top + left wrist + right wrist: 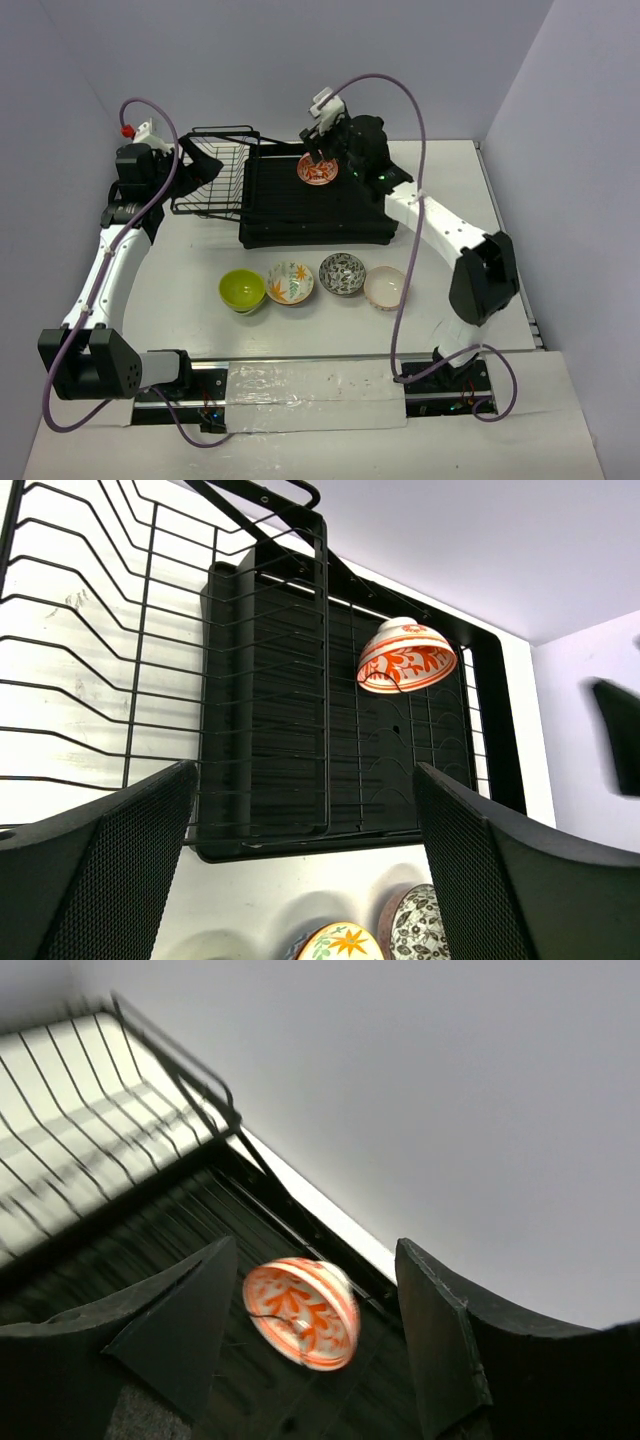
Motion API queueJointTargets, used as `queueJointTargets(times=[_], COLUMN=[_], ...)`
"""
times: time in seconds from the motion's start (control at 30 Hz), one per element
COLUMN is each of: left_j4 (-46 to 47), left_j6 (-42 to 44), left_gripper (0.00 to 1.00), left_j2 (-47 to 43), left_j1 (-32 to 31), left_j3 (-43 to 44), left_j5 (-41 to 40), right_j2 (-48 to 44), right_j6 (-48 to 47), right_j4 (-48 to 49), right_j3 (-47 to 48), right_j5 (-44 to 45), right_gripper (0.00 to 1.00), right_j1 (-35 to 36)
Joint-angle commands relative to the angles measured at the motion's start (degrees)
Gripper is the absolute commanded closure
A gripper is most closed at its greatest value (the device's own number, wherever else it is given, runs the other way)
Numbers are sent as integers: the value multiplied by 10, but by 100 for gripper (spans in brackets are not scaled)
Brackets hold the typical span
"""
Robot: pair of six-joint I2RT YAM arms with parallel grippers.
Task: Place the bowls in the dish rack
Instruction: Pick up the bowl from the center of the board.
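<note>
Mesh-textured fingers [120, 860] of left hand [305, 770] and right hand [315, 1245] spread wide — round orange-patterned bowl [300, 1312] on black slatted rack [270, 730].

Left wrist view: the leaf-pattern bowl [340, 943] and its grey patterned neighbour [425, 925] are sliced off by the bottom edge, and the dish rack [270, 730] runs out top and left. Right wrist view: rack slats smeared with blur (the red-orange bowl [300, 1312] is soft too). From above, the right jaws cover that bowl's far rim, contact unclear.
</note>
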Motion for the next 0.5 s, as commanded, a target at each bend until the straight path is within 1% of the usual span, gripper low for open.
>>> queueJointTargets(times=[0.0, 0.07, 0.17, 0.27, 0.33, 0.37, 0.4, 0.47], left_j4=[25, 22, 22, 22, 22, 23, 24, 26], left_j6=[12, 19, 17, 14, 13, 14, 13, 13], left_gripper=[7, 7, 7, 7, 6, 7, 6, 7], left_j2=[-7, -3, 2, 6, 3, 0, -1, -2], left_j1=[5, 8, 9, 26, 27, 27, 27, 28], left_j3=[8, 8, 8, 8, 6, 5, 4, 2], left_j5=[-2, -15, -19, -16, -17, -18, -18, -18], right_j2=[-74, -116, -159, -198, -217, -236, -247, -283], right_j6=[148, 202, 239, 277, 287, 298, 304, 327], right_j4=[-51, -79, -134, -192, -235, -247, -256, -271], right_j3=[-17, -45, -70, -97, -109, -124, -136, -176], right_j5=[52, 73, 97, 126, 131, 136, 135, 136], right_gripper=[29, 29, 30, 32, 36, 37, 41, 43], right_j1=[7, 13, 27, 47, 60, 64, 71, 74])
